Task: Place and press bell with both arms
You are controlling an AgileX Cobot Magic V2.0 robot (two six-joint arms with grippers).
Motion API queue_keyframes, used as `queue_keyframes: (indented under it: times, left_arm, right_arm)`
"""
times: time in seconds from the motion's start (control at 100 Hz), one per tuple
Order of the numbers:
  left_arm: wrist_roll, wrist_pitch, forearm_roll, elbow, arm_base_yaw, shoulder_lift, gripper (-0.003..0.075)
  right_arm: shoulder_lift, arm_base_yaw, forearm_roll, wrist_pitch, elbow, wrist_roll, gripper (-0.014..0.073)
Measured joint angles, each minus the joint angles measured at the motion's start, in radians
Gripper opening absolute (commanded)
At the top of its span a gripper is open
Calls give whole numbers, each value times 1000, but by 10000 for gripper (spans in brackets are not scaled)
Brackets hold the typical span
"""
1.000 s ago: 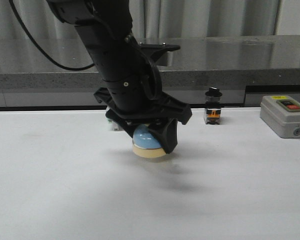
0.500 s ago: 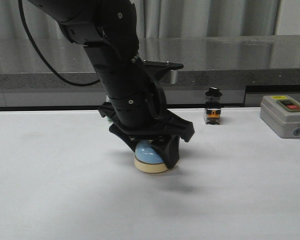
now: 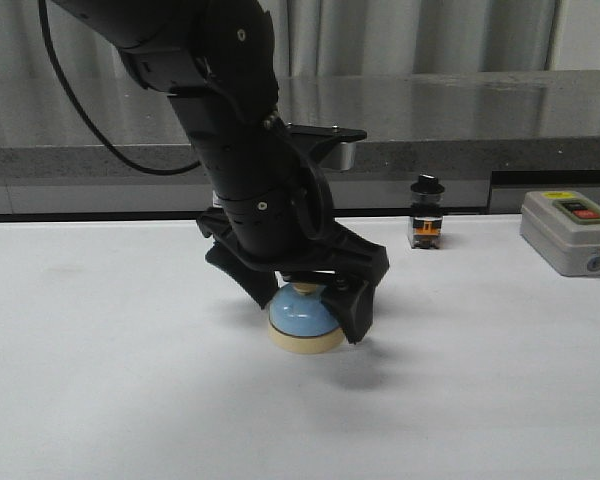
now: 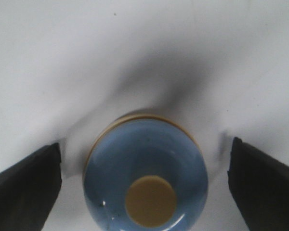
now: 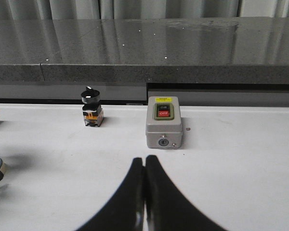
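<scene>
Bell (image 3: 305,322) is now set down on the counter (image 3: 100,380) and let go: left claw (image 3: 310,300) has been spread wide around it. Right claw (image 5: 144,192) is kept closed, so pressing is probably next

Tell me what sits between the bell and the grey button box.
In the front view, only bare white table lies between the bell and the grey box; a small black-knobbed switch stands farther back.

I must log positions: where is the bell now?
In the front view the bell stands on the white table, near the middle, between the open fingers of the left gripper.
</scene>
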Motion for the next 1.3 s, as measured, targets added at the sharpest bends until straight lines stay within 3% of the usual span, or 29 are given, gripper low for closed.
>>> queue_keyframes:
  times: [0.27,0.7,0.91,1.3]
  left_arm:
    - [0,18,-4,0,0,-34,681]
    - [0,-59,-25,32,43,-361,680]
    - [0,-114,-29,173,153,-546,680]
    - [0,-210,-37,521,447,-909,680]
  right_arm:
    - [0,0,0,0,0,0,-60]
    - [0,0,0,0,0,0,-60]
    - [0,0,0,0,0,0,-60]
    - [0,0,0,0,0,0,-60]
